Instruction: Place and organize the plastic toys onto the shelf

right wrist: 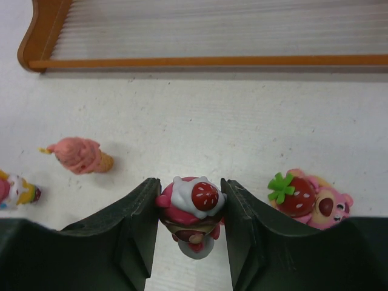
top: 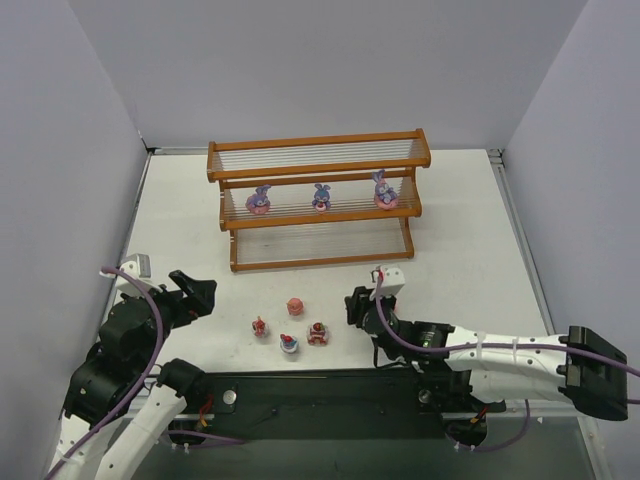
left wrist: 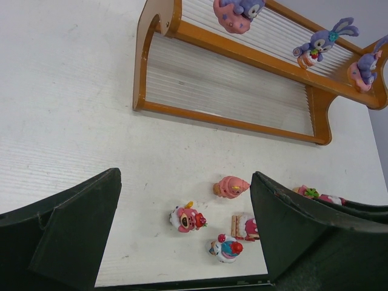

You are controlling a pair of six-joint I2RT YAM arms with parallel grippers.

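Right hand [right wrist: 189, 185] clenched on a strawberry-topped cupcake [right wrist: 194, 199]; a pink strawberry bear [right wrist: 312, 203] lies just beside it on the worktop [top: 470, 230]. Left hand [left wrist: 185, 182] released, fingers [left wrist: 73, 236] wide apart (nothing between them). Four small toys [top: 295, 306] sit loose between the hands. Beyond, the shelf [top: 320, 150] stands at the far side of the worktop and carries three purple bunnies [top: 321, 197] on its middle tier, spaced left, centre and right.

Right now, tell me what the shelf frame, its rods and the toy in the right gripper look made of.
Shelf frame: wood, probably varnished; orange-brown with soft sheen.
Rods: pale, thin, uniform; plastic or coated metal, cannot tell.
Strawberry-topped cupcake toy: moulded plastic, glossy; smooth rounded shapes, saturated painted colours.
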